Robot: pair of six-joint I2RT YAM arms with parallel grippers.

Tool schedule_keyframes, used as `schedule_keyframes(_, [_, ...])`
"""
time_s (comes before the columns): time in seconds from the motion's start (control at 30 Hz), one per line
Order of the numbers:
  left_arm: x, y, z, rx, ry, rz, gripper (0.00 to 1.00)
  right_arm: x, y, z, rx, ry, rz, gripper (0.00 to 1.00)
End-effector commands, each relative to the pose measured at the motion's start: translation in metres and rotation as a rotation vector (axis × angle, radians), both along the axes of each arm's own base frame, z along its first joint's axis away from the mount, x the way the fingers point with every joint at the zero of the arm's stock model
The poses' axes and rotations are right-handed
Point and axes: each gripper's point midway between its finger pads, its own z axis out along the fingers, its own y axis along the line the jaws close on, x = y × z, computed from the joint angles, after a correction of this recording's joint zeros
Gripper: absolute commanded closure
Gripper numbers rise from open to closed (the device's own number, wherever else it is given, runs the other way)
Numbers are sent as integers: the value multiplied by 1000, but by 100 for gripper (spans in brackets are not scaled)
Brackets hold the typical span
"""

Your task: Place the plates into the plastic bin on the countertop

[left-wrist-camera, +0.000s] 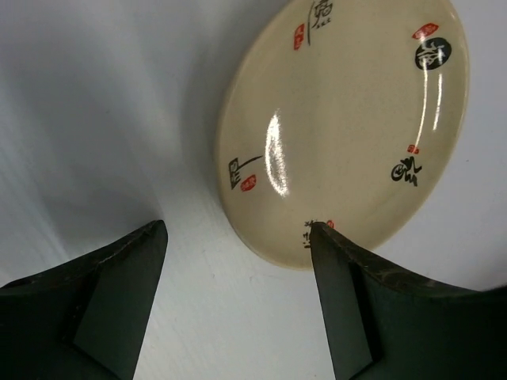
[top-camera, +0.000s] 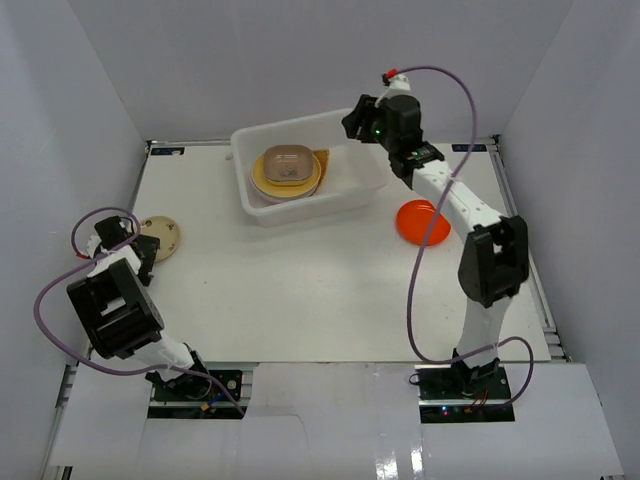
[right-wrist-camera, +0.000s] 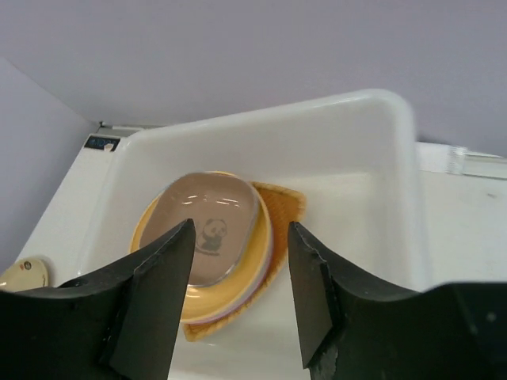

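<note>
Over the plastic bin (top-camera: 340, 203), right tool (right-wrist-camera: 242, 228) spread, empty, left tool (left-wrist-camera: 238, 228) spread beside cream plate (left-wrist-camera: 341, 127)

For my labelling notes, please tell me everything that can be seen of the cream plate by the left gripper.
The cream plate is round, shallow and glossy, like glazed ceramic. Black brush characters and red stamps ring its inside. It lies flat, right side up, on the white table, far left. The open left gripper stands at its near edge; contact cannot be told.
</note>
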Motion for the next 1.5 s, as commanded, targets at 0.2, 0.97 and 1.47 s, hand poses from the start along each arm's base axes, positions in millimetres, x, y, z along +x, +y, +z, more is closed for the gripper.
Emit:
schedule_keyframes(0.2, [24, -1, -5, -54, -52, -37, 62, -52, -204, -84, 155, 147, -383, 45])
schedule_keyframes(0.97, [38, -43, 51, -83, -299, -200, 100, -117, -303, -268, 351, 580, -520, 40])
schedule_keyframes(1.47, [44, -72, 125, -60, -519, -285, 100, -122, -287, -269, 416, 575, -447, 92])
